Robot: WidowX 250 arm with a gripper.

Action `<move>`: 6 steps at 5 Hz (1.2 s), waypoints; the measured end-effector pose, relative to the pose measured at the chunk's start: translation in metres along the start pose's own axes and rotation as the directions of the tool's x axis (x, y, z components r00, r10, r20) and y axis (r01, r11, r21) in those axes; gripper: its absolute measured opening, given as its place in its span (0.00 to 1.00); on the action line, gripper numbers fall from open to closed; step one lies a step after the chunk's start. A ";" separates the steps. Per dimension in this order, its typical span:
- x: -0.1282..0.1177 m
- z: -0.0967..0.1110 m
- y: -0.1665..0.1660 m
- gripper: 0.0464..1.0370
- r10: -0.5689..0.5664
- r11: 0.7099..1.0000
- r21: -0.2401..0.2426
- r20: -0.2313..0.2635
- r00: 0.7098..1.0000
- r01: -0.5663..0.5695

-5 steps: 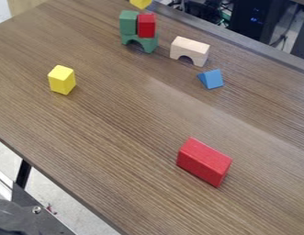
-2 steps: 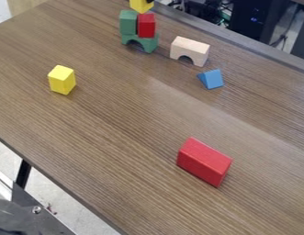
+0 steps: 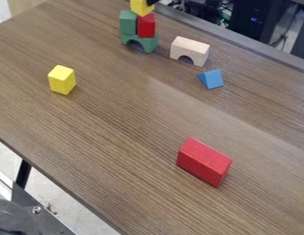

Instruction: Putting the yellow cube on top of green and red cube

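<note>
As the gripper (image 3: 150, 2) comes down, the yellow cube (image 3: 141, 7) clamped in it sinks to the tops of the green block (image 3: 127, 22) and red cube (image 3: 146, 26) below the gripper; can't tell if touching. Placement looks nearly done, probably needs slight lowering and lineup check before release.

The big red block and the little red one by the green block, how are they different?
The big red block is long, but the small red block is short and stubby. The big red block lies right on the table, while the small red block sits up on the green arch. The big red block is by itself; the small red block has a green block beside it. Both are red.
</note>
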State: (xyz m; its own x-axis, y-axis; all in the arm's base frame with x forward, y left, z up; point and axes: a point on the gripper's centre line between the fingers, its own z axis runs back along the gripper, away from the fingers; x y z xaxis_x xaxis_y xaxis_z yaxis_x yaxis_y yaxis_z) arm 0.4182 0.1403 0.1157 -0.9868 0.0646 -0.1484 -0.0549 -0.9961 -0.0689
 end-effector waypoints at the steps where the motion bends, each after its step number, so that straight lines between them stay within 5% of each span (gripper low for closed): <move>1: 0.000 0.001 -0.002 0.51 -0.001 1.000 0.003 0.001 1.000 0.001; 5: 0.001 0.000 -0.010 0.57 0.011 1.000 0.005 0.000 1.000 -0.011; 6: 0.002 -0.002 -0.013 0.87 0.014 1.000 0.007 0.007 1.000 -0.014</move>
State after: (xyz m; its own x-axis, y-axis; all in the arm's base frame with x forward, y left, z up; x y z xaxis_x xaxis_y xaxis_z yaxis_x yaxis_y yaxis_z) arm 0.4175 0.1530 0.1144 -0.9886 0.0498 -0.1423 -0.0417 -0.9973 -0.0597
